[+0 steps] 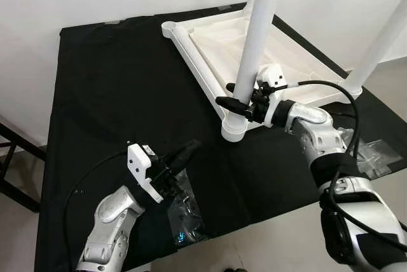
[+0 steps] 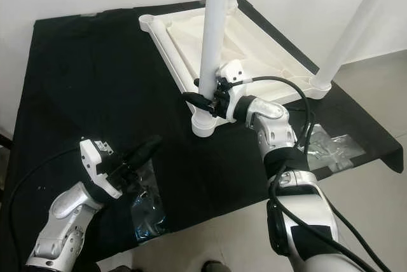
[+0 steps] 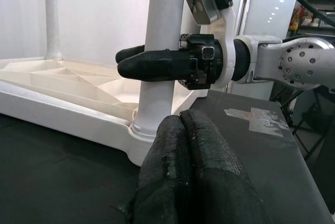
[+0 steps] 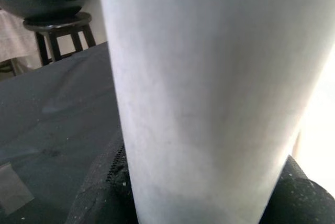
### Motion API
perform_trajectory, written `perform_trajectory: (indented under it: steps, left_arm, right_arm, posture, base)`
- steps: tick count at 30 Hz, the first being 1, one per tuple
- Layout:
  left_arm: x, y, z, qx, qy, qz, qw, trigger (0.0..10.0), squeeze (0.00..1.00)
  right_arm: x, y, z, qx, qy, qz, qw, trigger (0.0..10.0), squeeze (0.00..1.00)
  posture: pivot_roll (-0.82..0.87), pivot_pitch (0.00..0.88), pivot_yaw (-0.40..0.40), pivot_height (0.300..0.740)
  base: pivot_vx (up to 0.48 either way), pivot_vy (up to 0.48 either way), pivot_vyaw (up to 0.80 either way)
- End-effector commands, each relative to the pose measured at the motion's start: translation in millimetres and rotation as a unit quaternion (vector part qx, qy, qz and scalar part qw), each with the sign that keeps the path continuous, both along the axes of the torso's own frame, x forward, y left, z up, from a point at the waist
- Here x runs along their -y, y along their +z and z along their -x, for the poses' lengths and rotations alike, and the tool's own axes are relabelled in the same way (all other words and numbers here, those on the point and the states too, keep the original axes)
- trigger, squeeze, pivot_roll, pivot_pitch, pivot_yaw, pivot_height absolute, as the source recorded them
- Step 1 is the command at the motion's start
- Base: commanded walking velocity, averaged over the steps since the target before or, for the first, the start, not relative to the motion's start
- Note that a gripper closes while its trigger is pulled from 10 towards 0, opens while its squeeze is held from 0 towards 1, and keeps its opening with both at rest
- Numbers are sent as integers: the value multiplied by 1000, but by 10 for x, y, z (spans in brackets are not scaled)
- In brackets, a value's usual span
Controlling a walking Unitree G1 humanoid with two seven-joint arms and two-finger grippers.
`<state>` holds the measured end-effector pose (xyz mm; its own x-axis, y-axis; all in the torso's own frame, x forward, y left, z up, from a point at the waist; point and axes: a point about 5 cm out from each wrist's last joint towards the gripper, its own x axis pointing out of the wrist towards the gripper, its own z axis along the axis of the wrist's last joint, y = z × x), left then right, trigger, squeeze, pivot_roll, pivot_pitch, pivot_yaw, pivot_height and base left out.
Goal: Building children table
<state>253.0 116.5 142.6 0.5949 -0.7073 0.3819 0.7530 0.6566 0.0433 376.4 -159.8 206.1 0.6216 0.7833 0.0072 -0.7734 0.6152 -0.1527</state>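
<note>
A white children's table top (image 1: 216, 43) lies upside down on the black cloth. A white leg (image 1: 255, 43) stands upright in its near corner socket (image 1: 233, 127). My right gripper (image 1: 236, 102) is shut around this leg just above the socket; the leg (image 4: 209, 98) sits between its fingers in the right wrist view. A second leg (image 1: 375, 46) stands in the right corner. My left gripper (image 1: 189, 149) hovers low over the cloth, nearer to me, with fingers (image 3: 183, 166) pressed together and holding nothing.
A clear plastic bag (image 1: 184, 211) of small parts lies under my left gripper near the cloth's front edge. Another plastic bag (image 2: 327, 145) lies right of my right arm. The black cloth (image 1: 114, 81) is bare on the left. A white wall stands behind.
</note>
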Motion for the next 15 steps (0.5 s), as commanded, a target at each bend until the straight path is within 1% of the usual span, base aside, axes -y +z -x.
perform_trajectory:
  steps: [1,2,3,4,5,6,7,8,9,10,11,12,13,14,15]
  left_arm:
    - [-19,-59,36,-14,-3,1,1000,10000,0]
    - [-25,-59,38,-15,-4,1,1000,10000,0]
    - [-25,-59,38,-15,-4,1,1000,10000,0]
    - [-30,-59,39,-15,-4,1,1000,10000,0]
    - [-37,-57,40,-15,-4,1,1000,10000,0]
    - [-37,-57,40,-15,-4,1,1000,10000,0]
    - [-44,-55,40,-15,-3,1,1000,10000,0]
    - [-52,-52,36,-15,-3,1,1000,10000,0]
    - [-52,-52,36,-15,-3,1,1000,10000,0]
    - [-56,-48,29,-16,-3,1,1000,10000,0]
    - [-63,-50,21,-16,-3,0,1000,10000,0]
    - [-63,-50,21,-16,-3,0,1000,10000,0]
    - [-68,-51,15,-16,-4,-1,1000,10000,0]
    - [-63,-53,10,-17,-4,-1,1000,10000,0]
    - [-63,-53,10,-17,-4,-1,1000,10000,0]
  right_arm:
    - [51,-153,51,-12,-24,-10,1000,0,0]
    - [32,-199,85,-18,-46,-35,998,0,0]
    - [32,-199,85,-18,-46,-35,998,0,0]
    - [1,-267,121,-29,-73,-53,995,0,0]
    - [-43,-368,157,-38,-128,-59,989,0,0]
    - [-43,-368,157,-38,-128,-59,989,0,0]
    - [-58,-478,189,-40,-209,-47,976,0,0]
    - [-78,-677,317,-64,-322,-44,944,0,0]
    - [-78,-677,317,-64,-322,-44,944,0,0]
    - [-217,-813,487,-85,-359,-44,928,0,0]
    - [-357,-753,567,-52,-349,-25,935,0,0]
    - [-357,-753,567,-52,-349,-25,935,0,0]
    - [-469,-686,601,-28,-322,-15,946,0,0]
    - [-479,-686,565,-37,-312,-18,949,0,0]
    - [-479,-686,565,-37,-312,-18,949,0,0]
  posture:
    - [10,135,-26,740]
    - [7,137,-25,740]
    - [7,137,-25,740]
    - [7,138,-25,740]
    - [3,142,-25,740]
    - [3,142,-25,740]
    - [2,143,-25,740]
    - [-8,152,-20,740]
    - [-8,152,-20,740]
    - [-6,154,-19,740]
    - [-19,151,-11,740]
    - [-19,151,-11,740]
    - [-19,151,-11,740]
    - [-20,145,-18,740]
    - [-20,145,-18,740]
  base:
    - [0,0,0]
    - [0,0,0]
    - [0,0,0]
    - [0,0,0]
    - [0,0,0]
    - [0,0,0]
    - [0,0,0]
    - [0,0,0]
    - [0,0,0]
    - [0,0,0]
    - [0,0,0]
    - [0,0,0]
    - [0,0,0]
    - [0,0,0]
    - [0,0,0]
